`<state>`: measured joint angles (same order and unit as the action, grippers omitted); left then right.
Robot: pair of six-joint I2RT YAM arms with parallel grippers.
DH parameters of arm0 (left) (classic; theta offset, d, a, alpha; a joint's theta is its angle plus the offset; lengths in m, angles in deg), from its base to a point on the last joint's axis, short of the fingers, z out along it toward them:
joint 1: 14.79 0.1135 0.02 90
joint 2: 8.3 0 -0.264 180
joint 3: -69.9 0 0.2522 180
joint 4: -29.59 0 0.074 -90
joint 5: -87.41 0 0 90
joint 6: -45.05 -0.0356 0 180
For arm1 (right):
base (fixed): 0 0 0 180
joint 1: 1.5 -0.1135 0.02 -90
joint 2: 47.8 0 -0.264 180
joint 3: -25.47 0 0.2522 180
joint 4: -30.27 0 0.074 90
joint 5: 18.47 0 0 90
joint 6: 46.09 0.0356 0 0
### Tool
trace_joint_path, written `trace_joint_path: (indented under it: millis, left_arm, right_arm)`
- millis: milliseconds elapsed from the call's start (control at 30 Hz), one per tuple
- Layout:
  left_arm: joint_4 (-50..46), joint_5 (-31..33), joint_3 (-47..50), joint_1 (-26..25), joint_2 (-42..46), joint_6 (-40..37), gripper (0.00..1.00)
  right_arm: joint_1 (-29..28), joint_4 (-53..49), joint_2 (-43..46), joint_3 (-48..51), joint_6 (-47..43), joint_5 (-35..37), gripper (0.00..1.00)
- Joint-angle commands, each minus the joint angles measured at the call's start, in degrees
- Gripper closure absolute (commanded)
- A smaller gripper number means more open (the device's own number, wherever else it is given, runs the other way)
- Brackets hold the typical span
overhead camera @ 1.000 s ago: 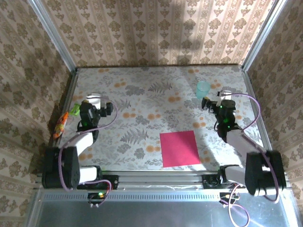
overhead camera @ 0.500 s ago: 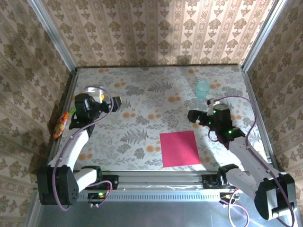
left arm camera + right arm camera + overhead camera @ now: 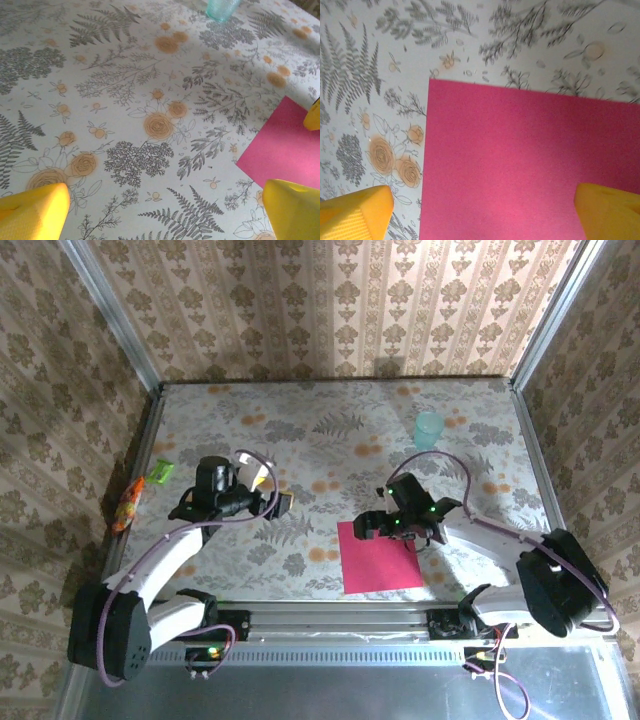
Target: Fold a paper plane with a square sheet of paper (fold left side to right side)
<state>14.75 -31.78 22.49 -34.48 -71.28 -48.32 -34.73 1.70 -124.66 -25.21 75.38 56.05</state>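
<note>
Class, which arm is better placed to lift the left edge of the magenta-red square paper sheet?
Likely right. The right gripper hangs open over the far-left corner of the magenta-red square paper sheet; the left gripper is off to its left above floral tablecloth.

Top view is bright and even, with a pale light patch on the back wall (image 3: 400, 300) at upper right and soft shadows on the tablecloth (image 3: 320, 440). In the wrist views the yellow fingertips (image 3: 35, 212) are blurred in the lower corners; the right wrist's upper right is slightly washed out and soft.
</note>
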Motion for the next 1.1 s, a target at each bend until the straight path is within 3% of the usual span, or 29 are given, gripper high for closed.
trace_joint_path:
  millis: [0,333,833,1067]
  left_arm:
    - [0.5,-1.9,-0.6,-1.0,-1.4,-2.7,0.00]
    - [-0.2,0.3,-0.6,-1.8,-1.4,-4.1,0.00]
    - [0.4,1.4,-0.4,-2.2,-1.9,-3.8,0.00]
    - [0.4,1.8,-0.5,-2.9,-2.2,-3.9,0.00]
  right_arm:
    - [-2.2,0.6,-2.5,-0.5,2.8,-0.6,0.06]
    - [-4.1,5.4,-11.1,-3.2,4.6,1.5,0.04]
    - [-0.9,11.3,-26.4,-20.2,1.9,5.4,0.04]
    - [0.8,8.7,-23.7,-24.5,-1.7,4.7,0.04]
